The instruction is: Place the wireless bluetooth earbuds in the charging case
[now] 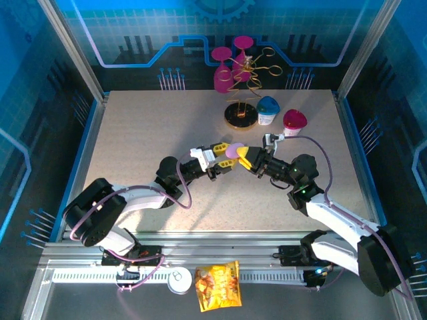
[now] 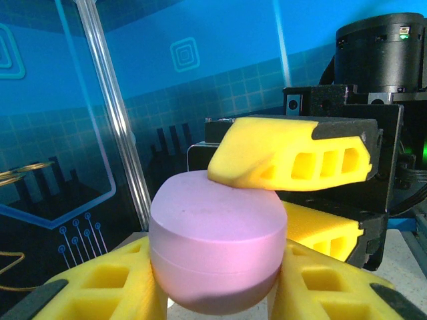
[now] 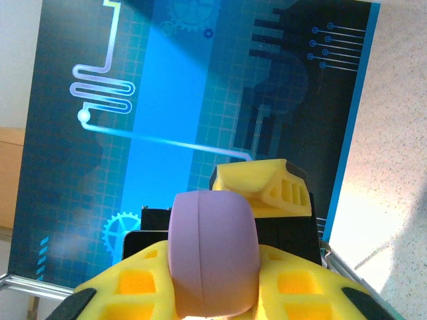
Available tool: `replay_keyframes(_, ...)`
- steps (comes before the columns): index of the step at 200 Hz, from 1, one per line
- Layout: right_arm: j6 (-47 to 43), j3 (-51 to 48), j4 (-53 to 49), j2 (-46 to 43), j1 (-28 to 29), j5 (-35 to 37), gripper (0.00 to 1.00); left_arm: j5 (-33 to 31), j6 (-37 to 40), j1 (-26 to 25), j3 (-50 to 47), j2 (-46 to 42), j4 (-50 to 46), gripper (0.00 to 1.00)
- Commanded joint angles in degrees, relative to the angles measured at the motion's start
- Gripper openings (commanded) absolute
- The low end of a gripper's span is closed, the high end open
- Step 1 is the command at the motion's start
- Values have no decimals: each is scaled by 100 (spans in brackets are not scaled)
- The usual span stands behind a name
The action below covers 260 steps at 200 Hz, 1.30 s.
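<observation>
Lilac charging case [image 1: 231,151], lid shut, gripped mid-frame by left gripper [image 2: 217,287] and right gripper [image 3: 212,293], likely next to be prised open

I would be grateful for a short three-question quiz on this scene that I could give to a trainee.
1. True or false: the lilac pill-shaped plastic case lies untouched on the table.
2. Which has its yellow fingers on that case? A) the left pincer alone; B) the right pincer alone; C) both.
3. In one word: what colour are the wine glasses at the gold wire rack by the far edge?

Key
1. False: it is gripped from both sides.
2. C.
3. Pink.
</observation>
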Motion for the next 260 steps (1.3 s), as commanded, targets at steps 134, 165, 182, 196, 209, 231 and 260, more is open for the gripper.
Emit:
replay_keyframes(134, -6168, 1449, -5597, -1507, -145, 1168, 89, 966, -1539, 752, -122, -792, -1030, 22)
replay_keyframes(165, -6948, 1896, -5948, -1143, 124, 1300, 91, 1367, -1619, 791, -129, -819, -1193, 22)
replay_keyframes(182, -7103, 2080, -5946, -926, 314, 1388, 91, 1535, -1717, 799, -89, -806, -1213, 22)
replay_keyframes(196, -7168, 2190, -5928, -776, 447, 1475, 91, 1610, -1743, 800, -78, -788, -1172, 22)
replay_keyframes(209, -7143, 2258, -5909, -661, 486, 1560, 90, 1652, -1742, 801, -79, -779, -1126, 22)
replay_keyframes(231, -7133, 2343, -5939, -541, 510, 1641, 89, 1732, -1794, 803, -52, -779, -1131, 22)
replay_keyframes(260, -7091, 2379, -5909, -495, 511, 1931, 88, 1930, -1790, 804, 0, -787, -1147, 21)
